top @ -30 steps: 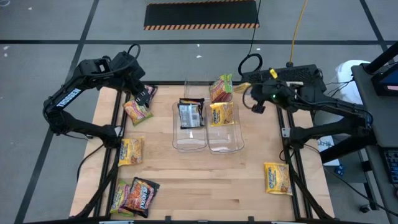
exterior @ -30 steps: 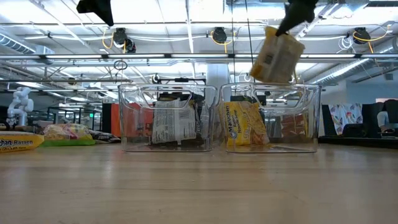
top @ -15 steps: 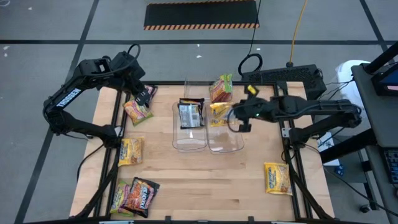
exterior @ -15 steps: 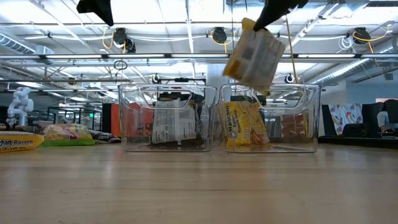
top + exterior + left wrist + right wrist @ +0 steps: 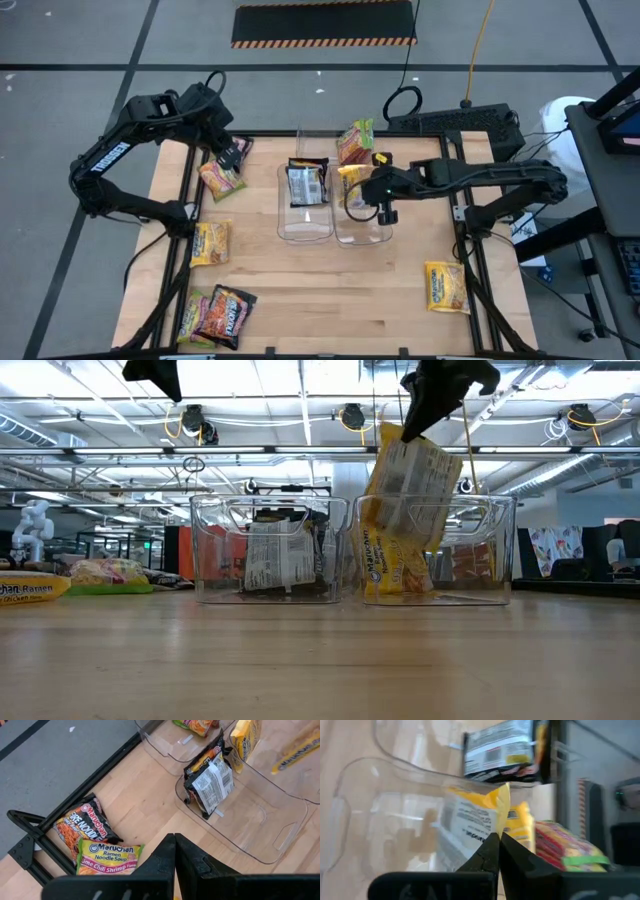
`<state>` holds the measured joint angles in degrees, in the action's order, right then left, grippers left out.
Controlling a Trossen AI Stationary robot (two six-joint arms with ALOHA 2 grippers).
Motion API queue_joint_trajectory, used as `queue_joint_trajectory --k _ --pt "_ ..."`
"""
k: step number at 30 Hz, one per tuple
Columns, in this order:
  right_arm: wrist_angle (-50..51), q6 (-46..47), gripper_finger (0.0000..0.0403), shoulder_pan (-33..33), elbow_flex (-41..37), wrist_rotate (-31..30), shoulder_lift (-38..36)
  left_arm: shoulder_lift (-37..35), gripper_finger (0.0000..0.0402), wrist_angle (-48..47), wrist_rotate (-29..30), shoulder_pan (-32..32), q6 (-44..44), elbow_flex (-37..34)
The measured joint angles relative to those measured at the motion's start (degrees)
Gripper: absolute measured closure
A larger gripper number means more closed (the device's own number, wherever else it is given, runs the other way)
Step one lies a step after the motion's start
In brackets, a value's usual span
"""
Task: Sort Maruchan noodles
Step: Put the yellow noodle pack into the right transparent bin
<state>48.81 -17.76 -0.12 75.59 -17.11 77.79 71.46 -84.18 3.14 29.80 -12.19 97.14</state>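
Clamped on the top edge of a yellow noodle packet (image 5: 405, 490), the right pincer (image 5: 385, 212) hung it over the right-hand clear bin (image 5: 362, 233), where another yellow packet (image 5: 385, 568) stood, likely matching colours. At ten o'clock on the counter (image 5: 330, 290), the left pincer (image 5: 236, 152) waited, pressed together and empty.

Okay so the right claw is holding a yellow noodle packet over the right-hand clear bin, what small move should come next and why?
Probably lower a touch and open. The right claw is shut on the yellow packet, which hangs partly inside the right bin, where another yellow packet already leans. Releasing from here should drop it in with its match.
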Motion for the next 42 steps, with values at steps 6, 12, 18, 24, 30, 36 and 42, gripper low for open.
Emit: queue_joint_trajectory --k 6,12,18,24,30,36,42 --pt "-0.5 -1.7 0.0403 -1.7 0.0 2.5 1.8 0.0 0.0394 -0.1 0.0 -0.4 0.0 0.0" --pt "0.0 -4.5 0.0403 -5.0 0.0 6.8 3.3 0.0 0.0394 -0.2 -0.1 -1.2 -0.2 0.0" --pt "0.2 -9.1 0.0403 -8.5 0.0 9.8 5.8 0.0 0.0394 -0.6 -0.1 -2.2 -1.2 0.0" --pt "0.1 -13.4 0.0403 -11.6 0.0 13.0 8.5 0.0 0.0394 -1.0 -0.1 -3.3 -2.1 0.0" --pt "-1.2 -17.7 0.0403 -14.4 -0.1 16.1 9.6 0.0 0.0394 -1.3 -0.1 -4.1 -3.2 0.0" --pt "-4.3 -22.6 0.0403 -17.5 -0.1 18.3 10.2 0.0 0.0394 -1.3 -0.1 -4.4 -3.6 0.0" --pt "-5.5 -25.1 0.0403 -20.6 -0.2 21.8 11.5 0.0 0.0394 -1.3 -0.1 -4.4 -4.5 0.0"
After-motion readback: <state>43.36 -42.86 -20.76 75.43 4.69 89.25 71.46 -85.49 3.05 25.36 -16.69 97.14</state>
